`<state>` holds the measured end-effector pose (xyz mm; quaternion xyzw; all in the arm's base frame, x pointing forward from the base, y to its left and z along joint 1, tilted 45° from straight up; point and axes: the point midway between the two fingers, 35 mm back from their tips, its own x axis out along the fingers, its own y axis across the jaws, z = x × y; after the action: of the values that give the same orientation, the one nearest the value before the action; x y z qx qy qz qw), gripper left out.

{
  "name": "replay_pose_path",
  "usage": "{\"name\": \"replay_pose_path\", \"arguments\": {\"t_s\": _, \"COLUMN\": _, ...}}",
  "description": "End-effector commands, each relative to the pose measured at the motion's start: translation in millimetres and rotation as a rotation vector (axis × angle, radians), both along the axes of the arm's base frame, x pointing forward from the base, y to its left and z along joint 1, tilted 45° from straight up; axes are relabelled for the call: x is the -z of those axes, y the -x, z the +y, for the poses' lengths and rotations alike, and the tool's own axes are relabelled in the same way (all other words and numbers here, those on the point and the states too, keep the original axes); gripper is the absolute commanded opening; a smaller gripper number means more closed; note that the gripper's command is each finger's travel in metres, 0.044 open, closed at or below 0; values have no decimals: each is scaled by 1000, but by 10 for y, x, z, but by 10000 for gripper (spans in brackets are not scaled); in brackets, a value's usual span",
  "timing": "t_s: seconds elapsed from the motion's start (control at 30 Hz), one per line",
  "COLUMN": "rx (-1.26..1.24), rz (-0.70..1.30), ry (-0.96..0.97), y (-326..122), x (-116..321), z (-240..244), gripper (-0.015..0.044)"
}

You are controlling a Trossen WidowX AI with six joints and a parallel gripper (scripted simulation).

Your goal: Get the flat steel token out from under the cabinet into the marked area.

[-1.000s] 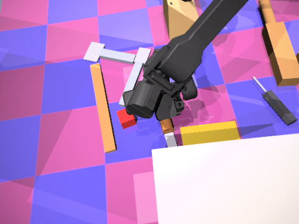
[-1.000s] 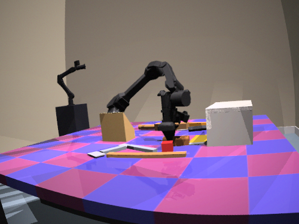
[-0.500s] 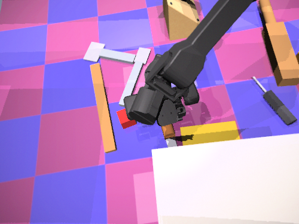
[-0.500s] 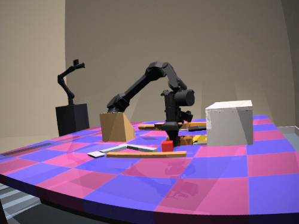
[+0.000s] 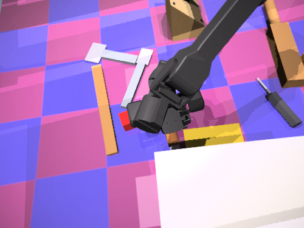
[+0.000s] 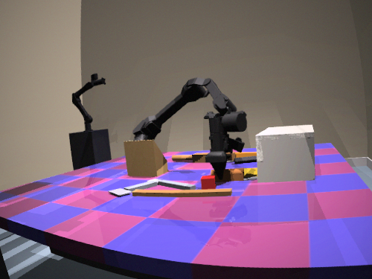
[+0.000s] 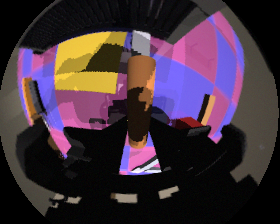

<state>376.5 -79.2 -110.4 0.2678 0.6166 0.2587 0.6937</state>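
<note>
The white cabinet (image 5: pixel 228 179) (image 6: pixel 286 158) stands beyond the gripper. A yellow marked area (image 5: pixel 213 132) (image 6: pixel 251 172) (image 7: pixel 87 82) lies in front of it, partly in shadow. My gripper (image 6: pixel 220 176) (image 7: pixel 138 118) points down and is shut on the brown handle (image 5: pixel 172 137) (image 6: pixel 236 174) (image 7: pixel 141 72) of a flat-bladed tool. The handle lies low, beside the marked area. The pale blade (image 7: pixel 141 44) points toward the cabinet; its far end is hidden, and I cannot tell how far under it reaches. The steel token is not visible in any view.
A red cube (image 5: pixel 125 120) (image 6: pixel 208 182) (image 7: pixel 186 123) sits close beside the gripper. A wooden strip (image 5: pixel 104 112) (image 6: pixel 182 193) and an angled pale grey tool (image 5: pixel 133 83) (image 6: pixel 175 184) lie nearby. A dark-handled tool (image 5: pixel 283 109) and a large wooden piece (image 5: pixel 287 51) lie opposite. A wooden wedge (image 5: pixel 185 21) (image 6: pixel 145 158) stands near the arm's base.
</note>
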Motion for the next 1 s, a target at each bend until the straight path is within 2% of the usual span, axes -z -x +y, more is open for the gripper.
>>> {"name": "replay_pose_path", "arguments": {"t_s": 0.0, "rx": 4, "rz": 1, "ry": 0, "y": -50, "x": -1, "z": -9, "gripper": 0}}
{"name": "replay_pose_path", "arguments": {"t_s": 0.97, "rx": 4, "rz": 0, "ry": -1, "y": -278, "x": -43, "z": 7, "gripper": 0}}
